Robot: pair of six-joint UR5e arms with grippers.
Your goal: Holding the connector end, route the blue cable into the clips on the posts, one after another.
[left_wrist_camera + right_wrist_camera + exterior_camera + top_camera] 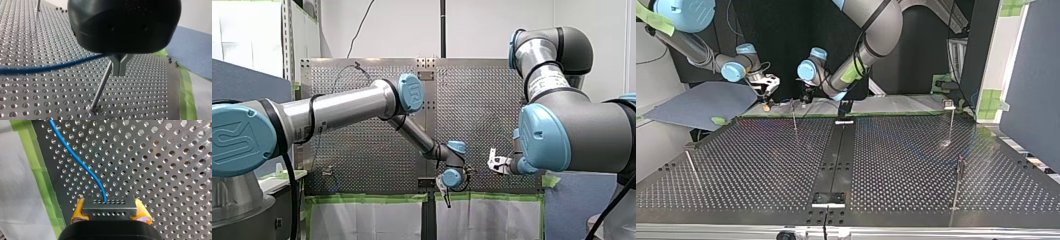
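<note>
Perforated panel stands upright in front of both arms. My right pincer [110, 210] clamps the connector [110, 206] between yellow pads, anchoring the blue cable [75, 155]. My left pincer [120, 67], closed on that cable, seemingly guides it toward the post [101, 85] just beside it.

A thin blue cable [82, 165] ends in a small grey metal connector block [110, 207] with two rows of holes, clamped between yellow pads [78, 212]. From the block it curves away toward 11 o'clock. In the left wrist view it comes in from 9 o'clock, nearly level, passing the upper end of a thin leaning metal post [101, 85].
</note>
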